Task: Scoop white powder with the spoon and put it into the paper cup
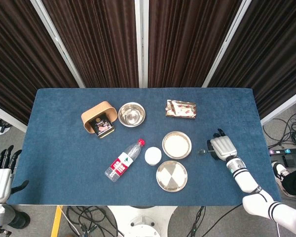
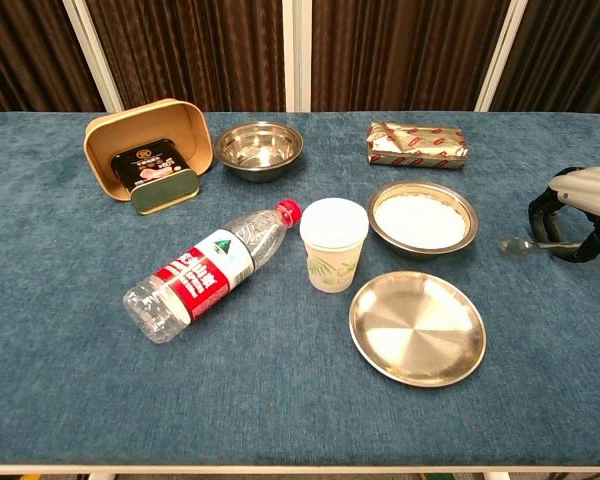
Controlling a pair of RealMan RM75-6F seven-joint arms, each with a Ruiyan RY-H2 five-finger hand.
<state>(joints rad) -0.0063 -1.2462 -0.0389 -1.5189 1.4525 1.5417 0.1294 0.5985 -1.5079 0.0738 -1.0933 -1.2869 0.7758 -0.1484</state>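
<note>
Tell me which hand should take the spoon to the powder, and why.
Right. The right hand is already at the spoon, beside the powder bowl. The left hand hangs off the table's near left corner, away from everything.

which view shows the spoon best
The chest view: the spoon shows side-on, its bowl toward the powder bowl and its handle running under the right hand. In the head view it is only a small glint beside the hand, mostly covered from above.
</note>
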